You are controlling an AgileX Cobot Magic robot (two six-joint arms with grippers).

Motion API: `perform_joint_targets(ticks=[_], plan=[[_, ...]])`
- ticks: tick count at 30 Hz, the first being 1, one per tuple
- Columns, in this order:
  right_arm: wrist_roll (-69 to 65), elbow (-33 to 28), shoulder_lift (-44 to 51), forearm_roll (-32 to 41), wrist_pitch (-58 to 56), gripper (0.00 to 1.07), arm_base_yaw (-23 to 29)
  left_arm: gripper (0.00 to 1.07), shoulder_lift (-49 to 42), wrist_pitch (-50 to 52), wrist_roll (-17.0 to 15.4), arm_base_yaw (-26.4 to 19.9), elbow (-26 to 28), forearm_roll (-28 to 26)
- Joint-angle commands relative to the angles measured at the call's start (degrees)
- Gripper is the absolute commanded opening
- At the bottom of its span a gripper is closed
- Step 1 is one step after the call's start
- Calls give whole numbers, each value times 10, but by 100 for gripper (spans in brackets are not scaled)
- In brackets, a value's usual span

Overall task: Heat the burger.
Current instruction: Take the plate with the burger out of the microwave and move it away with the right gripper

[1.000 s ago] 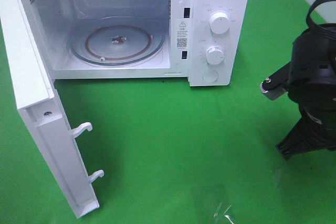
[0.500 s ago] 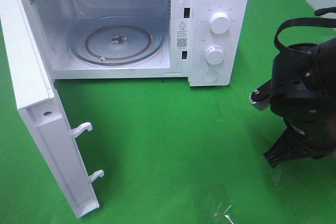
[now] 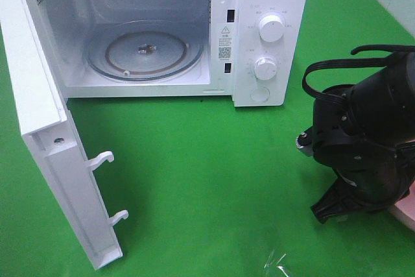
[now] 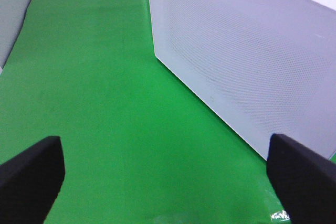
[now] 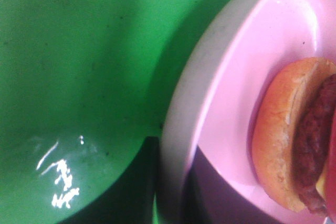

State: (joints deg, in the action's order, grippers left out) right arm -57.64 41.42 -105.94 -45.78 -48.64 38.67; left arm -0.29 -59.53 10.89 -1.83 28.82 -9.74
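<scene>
Going L to R in the high cam: microwave (image 3: 162, 30) w/ its door (image 3: 58, 154) swung wide open at about 9 o'clock of the frame, glass turntable (image 3: 144, 50) bare inside. 2 knobs on the panel. Green mat (image 3: 207, 180) in between.

Left gripper (image 4: 165, 177) isn't in the high view at all; its wrist cam shows both black fingers (image 4: 29, 174) spread wide, nothing between them, parked next to the microwave's perforated side wall.

Right arm's gripper (image 3: 337, 207) sits at roughly 4 o'clock of the frame. It's shut narrow near the rim of the pink plate (image 5: 210, 119), no grip yet. The burger (image 5: 294, 135) rides on that plate, lying on its side, bun towards the rim and patty edge showing.

Key relation: the oven cavity is at about 10 o'clock from the right gripper, well apart, so plate + burger need to travel up-left across the mat & in through the opening. Right arm is obv the nearer one, it's still empty, coming down near the plate.

Hard to see: the burger is cut off at the wrist frame edge, no lettuce visible, and in the high cam only a pink plate corner (image 3: 405, 212) peeks out under the arm. There's no finger-to-rim contact yet.
</scene>
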Motion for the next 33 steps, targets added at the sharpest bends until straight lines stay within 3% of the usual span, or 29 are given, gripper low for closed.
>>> perform_joint_targets(ticks=[1, 6, 10, 13, 15, 18, 28, 33], plan=[[-15, 0, -11, -20, -26, 2, -3, 103, -13, 2, -3, -2, -3, -1], [-15, 0, -28, -15, -19, 7, -3, 103, -13, 2, -3, -2, -3, -1], [-15, 0, -28, -13, -11, 22, -3, 103, -13, 2, -3, -2, -3, -1], [-13, 0, -28, -7, -8, 25, -3, 103, -13, 2, -3, -2, -3, -1], [-5, 1, -24, 22, -5, 37, -2, 103, -13, 2, -3, -2, -3, -1], [-2, 1, -19, 28, -3, 39, -2, 103, -13, 2, -3, -2, -3, -1], [116, 1, 136, 128, 9, 43, -2, 103, -13, 2, -3, -2, -3, -1], [213, 1, 235, 184, 25, 56, -2, 103, -13, 2, -3, -2, -3, -1]])
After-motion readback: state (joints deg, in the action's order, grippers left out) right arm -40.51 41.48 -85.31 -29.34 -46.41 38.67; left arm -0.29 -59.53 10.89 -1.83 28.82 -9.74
